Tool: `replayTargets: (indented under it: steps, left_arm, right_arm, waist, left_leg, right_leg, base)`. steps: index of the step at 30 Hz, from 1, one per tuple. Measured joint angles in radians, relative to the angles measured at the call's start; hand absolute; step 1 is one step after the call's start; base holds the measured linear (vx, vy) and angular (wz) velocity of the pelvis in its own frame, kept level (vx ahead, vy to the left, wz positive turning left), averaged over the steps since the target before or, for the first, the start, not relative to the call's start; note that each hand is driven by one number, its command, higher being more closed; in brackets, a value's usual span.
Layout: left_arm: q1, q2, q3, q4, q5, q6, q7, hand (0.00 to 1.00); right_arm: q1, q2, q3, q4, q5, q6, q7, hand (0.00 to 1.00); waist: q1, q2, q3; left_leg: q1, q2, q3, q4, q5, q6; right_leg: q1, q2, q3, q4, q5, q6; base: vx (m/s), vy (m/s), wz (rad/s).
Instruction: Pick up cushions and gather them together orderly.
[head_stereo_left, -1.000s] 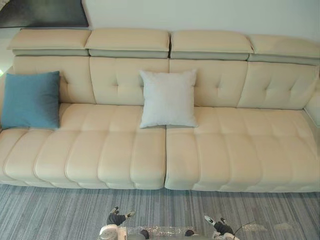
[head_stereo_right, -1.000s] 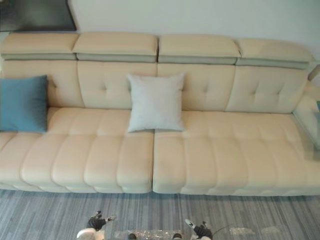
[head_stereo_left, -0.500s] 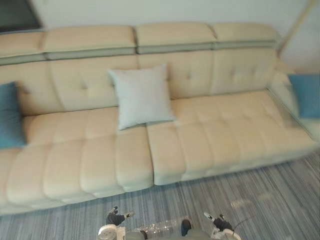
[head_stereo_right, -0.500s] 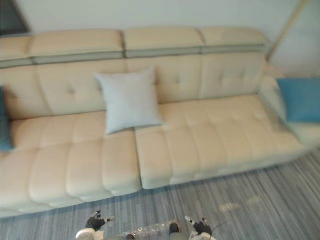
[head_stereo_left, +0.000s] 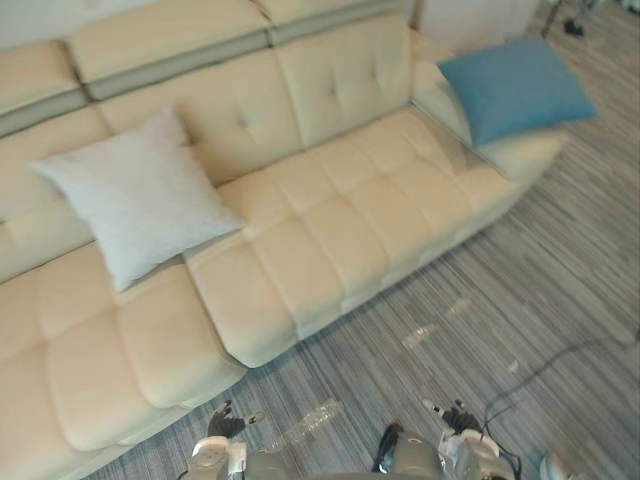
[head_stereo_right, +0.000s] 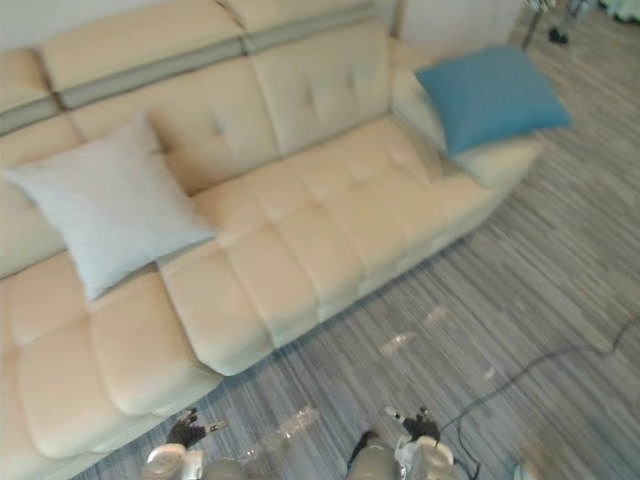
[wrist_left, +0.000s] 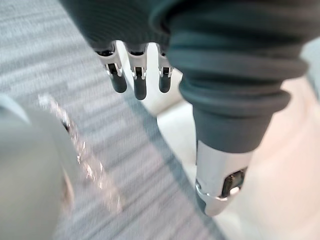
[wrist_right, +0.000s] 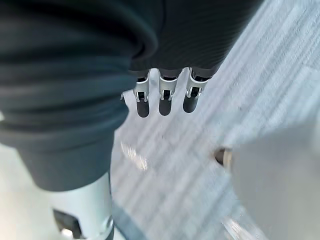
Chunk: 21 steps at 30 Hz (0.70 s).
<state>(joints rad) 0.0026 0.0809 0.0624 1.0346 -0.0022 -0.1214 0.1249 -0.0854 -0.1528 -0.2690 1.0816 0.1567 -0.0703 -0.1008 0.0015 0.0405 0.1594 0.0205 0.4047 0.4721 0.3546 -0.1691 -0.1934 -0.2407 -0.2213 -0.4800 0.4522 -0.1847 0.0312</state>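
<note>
- Three square cushions were the things to be gathered, and they lay well apart on the long cream tufted leather sofa (head_stereo_left: 330, 230).
- One, the pale grey fabric cushion (head_stereo_left: 135, 195), leaned against the backrest at the sofa's middle with its lower edge on the seat. Propped like that, it offered its upper corners and sides to a grasp.
- Another, a blue fabric cushion (head_stereo_left: 515, 88), rested tilted on the low end piece at the sofa's right end, far from the grey one.
- The left hand (wrist_left: 139, 82) hung low over the grey striped carpet (head_stereo_left: 520, 300), just before the sofa's front edge, its fingers straight and apart, holding nothing.
- The right hand (wrist_right: 165, 97) hung likewise over the carpet, fingers relaxed and spread, also empty.
- Both hands hung low, probably because no reach had begun — neither was near a cushion.
- By my judgement the gathering had not started — two cushions would need carrying to the third and setting neatly beside it against the backrest.
</note>
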Motion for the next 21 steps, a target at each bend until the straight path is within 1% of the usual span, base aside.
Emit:
replayTargets:
  steps: [1, 2, 3, 4, 5, 6, 7, 8, 9, 10, 11, 12, 13, 14, 15, 16, 17, 18, 19, 20, 21]
  left_arm:
    - [-0.005, -0.001, -0.005, 0.0, 0.0, 0.0, 0.0, 0.0]
    - [-0.021, -0.003, -0.009, -0.001, -0.001, 0.0, 0.003, 0.0]
    - [-0.023, -0.003, -0.012, -0.003, -0.002, 0.0, 0.004, 0.0]
    - [-0.018, -0.006, -0.013, -0.003, -0.001, 0.0, 0.004, 0.0]
    - [-0.004, -0.011, -0.025, -0.003, -0.001, 0.0, 0.003, 0.0]
    - [0.001, -0.012, -0.03, -0.003, -0.002, 0.0, 0.002, 0.0]
    - [0.013, -0.005, -0.043, -0.008, -0.002, -0.003, 0.0, 0.0]
    - [0.015, -0.005, -0.044, -0.009, -0.006, -0.002, -0.001, 0.0]
    - [0.022, -0.009, -0.044, -0.038, -0.018, -0.003, 0.0, 0.0]
    - [0.023, -0.009, -0.044, -0.053, -0.021, -0.003, -0.001, 0.0]
    - [0.022, -0.01, -0.045, -0.055, -0.021, -0.003, -0.002, 0.0]
    - [0.022, -0.023, -0.038, -0.071, -0.021, -0.003, -0.002, 0.0]
    - [0.02, -0.029, -0.028, -0.072, -0.024, -0.003, -0.007, 0.0]
    - [0.02, -0.029, -0.024, -0.071, -0.024, -0.002, -0.008, 0.0]
    - [0.029, -0.027, 0.0, -0.07, -0.024, 0.002, -0.016, 0.0]
    - [0.035, -0.025, 0.012, -0.074, -0.031, 0.001, -0.02, 0.0]
    - [0.035, -0.025, 0.021, -0.077, -0.031, 0.001, -0.022, 0.0]
    - [0.032, -0.028, 0.036, -0.08, -0.033, 0.004, -0.02, 0.0]
    - [0.033, -0.027, 0.031, -0.075, -0.033, 0.009, -0.021, 0.0]
    - [0.034, -0.027, 0.015, -0.067, -0.03, 0.018, -0.021, 0.0]
    - [0.035, -0.029, 0.001, -0.063, -0.029, 0.022, -0.022, 0.0]
  right_arm:
    - [0.003, 0.001, 0.001, 0.0, 0.001, 0.0, 0.0, 0.0]
    - [0.02, 0.003, 0.007, 0.002, 0.002, 0.0, -0.002, 0.0]
    - [0.027, 0.003, 0.007, 0.002, 0.002, 0.0, -0.003, 0.0]
    - [0.04, 0.001, 0.01, 0.002, 0.002, -0.002, -0.011, 0.0]
    - [0.042, -0.002, 0.023, 0.002, 0.003, -0.002, -0.018, 0.0]
    - [0.036, -0.006, 0.029, 0.002, 0.003, -0.002, -0.019, 0.0]
    - [0.028, -0.015, 0.04, 0.002, 0.004, -0.002, -0.021, 0.0]
    - [0.028, -0.017, 0.041, 0.002, 0.004, -0.002, -0.022, 0.0]
    - [0.029, -0.016, 0.038, 0.006, 0.012, -0.002, -0.027, 0.0]
    - [0.028, -0.012, 0.035, 0.006, 0.014, -0.002, -0.031, 0.0]
    - [0.028, -0.01, 0.035, 0.006, 0.015, -0.002, -0.032, 0.0]
    - [0.027, 0.002, 0.021, 0.005, 0.019, -0.002, -0.035, 0.0]
    - [0.028, 0.014, -0.001, 0.006, 0.018, -0.002, -0.037, 0.0]
    - [0.03, 0.018, -0.003, 0.006, 0.017, -0.001, -0.04, 0.0]
    - [0.046, 0.051, -0.008, -0.005, 0.012, 0.0, -0.052, 0.0]
    - [0.065, 0.068, -0.026, -0.009, 0.006, 0.0, -0.05, 0.0]
    - [0.068, 0.076, -0.035, -0.014, 0.004, 0.001, -0.048, 0.0]
    - [0.094, 0.102, -0.044, -0.057, 0.0, 0.002, -0.043, 0.0]
    - [0.111, 0.112, -0.044, -0.079, 0.0, 0.002, -0.038, 0.0]
    - [0.133, 0.118, -0.043, -0.086, -0.001, 0.002, -0.028, 0.0]
    - [0.146, 0.118, -0.043, -0.085, 0.0, 0.004, -0.023, 0.0]
  waist:
    - [-0.005, -0.001, 0.0]
    - [-0.011, -0.014, 0.006]
    - [-0.012, -0.017, 0.009]
    - [-0.013, -0.02, 0.013]
    - [0.002, -0.022, 0.021]
    - [0.006, -0.018, 0.024]
    - [0.015, -0.002, 0.033]
    - [0.02, 0.002, 0.035]
    - [0.038, 0.011, 0.041]
    - [0.056, 0.023, 0.048]
    - [0.057, 0.024, 0.049]
    - [0.073, 0.027, 0.05]
    - [0.095, 0.033, 0.049]
    - [0.102, 0.032, 0.047]
    - [0.112, 0.007, 0.019]
    - [0.113, -0.018, 0.009]
    - [0.117, -0.029, 0.011]
    - [0.129, -0.042, 0.014]
    - [0.117, -0.043, 0.015]
    - [0.102, -0.046, 0.015]
    - [0.101, -0.043, 0.013]
  left_leg:
    - [-0.003, 0.012, -0.011, 0.008, 0.016, 0.01]
    - [-0.026, 0.039, -0.051, 0.078, 0.062, 0.085]
    - [-0.044, 0.049, -0.073, 0.126, 0.085, 0.144]
    - [-0.114, 0.058, -0.183, 0.267, 0.152, 0.248]
    - [-0.166, 0.005, -0.303, 0.407, 0.053, 0.192]
    - [-0.181, -0.026, -0.34, 0.442, 0.015, 0.18]
    - [-0.22, -0.137, -0.422, 0.509, -0.083, 0.161]
    - [-0.229, -0.165, -0.437, 0.513, -0.1, 0.163]
    - [-0.27, -0.268, -0.464, 0.507, -0.152, 0.17]
    - [-0.318, -0.357, -0.473, 0.452, -0.17, 0.182]
    - [-0.328, -0.376, -0.478, 0.428, -0.169, 0.181]
    - [-0.363, -0.47, -0.544, 0.262, -0.146, 0.148]
    - [-0.362, -0.505, -0.607, 0.151, -0.042, 0.122]
    - [-0.35, -0.508, -0.614, 0.145, -0.016, 0.125]
    - [-0.322, -0.524, -0.583, 0.149, -0.065, 0.217]
    - [-0.312, -0.52, -0.539, 0.155, -0.093, 0.223]
    - [-0.303, -0.52, -0.518, 0.154, -0.103, 0.222]
    - [-0.252, -0.519, -0.474, 0.166, -0.134, 0.254]
    - [-0.221, -0.517, -0.464, 0.174, -0.156, 0.267]
    - [-0.169, -0.516, -0.456, 0.178, -0.18, 0.27]
    - [-0.123, -0.497, -0.433, 0.179, -0.189, 0.266]
  right_leg:
    - [0.001, 0.011, -0.007, 0.008, -0.014, -0.004]
    - [0.021, 0.032, -0.013, 0.023, -0.054, -0.02]
    - [0.033, 0.042, -0.013, 0.021, -0.063, -0.03]
    - [0.07, 0.072, 0.002, -0.008, -0.073, -0.048]
    - [0.092, 0.093, 0.045, -0.034, -0.08, -0.066]
    - [0.1, 0.103, 0.063, -0.042, -0.082, -0.075]
    - [0.127, 0.133, 0.112, -0.07, -0.095, -0.098]
    - [0.133, 0.139, 0.122, -0.076, -0.096, -0.099]
    - [0.154, 0.159, 0.164, -0.092, -0.095, -0.105]
    - [0.177, 0.18, 0.204, -0.108, -0.097, -0.109]
    - [0.18, 0.183, 0.214, -0.11, -0.099, -0.108]
    - [0.188, 0.197, 0.27, -0.106, -0.115, -0.1]
    - [0.193, 0.215, 0.323, -0.103, -0.129, -0.09]
    - [0.197, 0.219, 0.341, -0.101, -0.134, -0.087]
    - [0.194, 0.205, 0.403, -0.069, -0.174, -0.061]
    - [0.185, 0.193, 0.431, -0.011, -0.201, -0.034]
    - [0.174, 0.185, 0.439, 0.023, -0.213, -0.014]
    - [0.115, 0.154, 0.431, 0.216, -0.216, 0.032]
    - [0.083, 0.139, 0.419, 0.334, -0.194, 0.072]
    - [0.046, 0.113, 0.399, 0.478, -0.174, 0.108]
    - [0.01, 0.085, 0.368, 0.569, -0.173, 0.093]
  base:
    - [0.16, -0.452, -0.12]
    - [0.12, -0.319, -0.02]
    - [0.14, -0.401, -0.16]
    - [0.11, -0.332, -0.54]
    - [0.11, -0.28, -0.69]
    - [0.14, -0.183, -1.03]
    - [0.11, -0.099, -0.76]
    - [0.15, -0.081, -1.15]
    - [0.21, -0.042, -1.12]
    - [0.21, -0.042, -1.08]
    - [0.29, -0.004, -1.16]
    - [0.2, 0.035, -1.26]
    - [0.25, 0.051, -1.36]
    - [0.34, 0.071, -1.32]
    - [0.46, 0.083, -1.1]
    - [0.5, 0.076, -1.07]
    - [0.41, 0.066, -1.05]
    - [0.33, 0.063, -0.8]
    - [0.42, 0.072, -0.71]
    - [0.54, 0.048, -0.29]
    - [0.62, 0.029, -0.43]
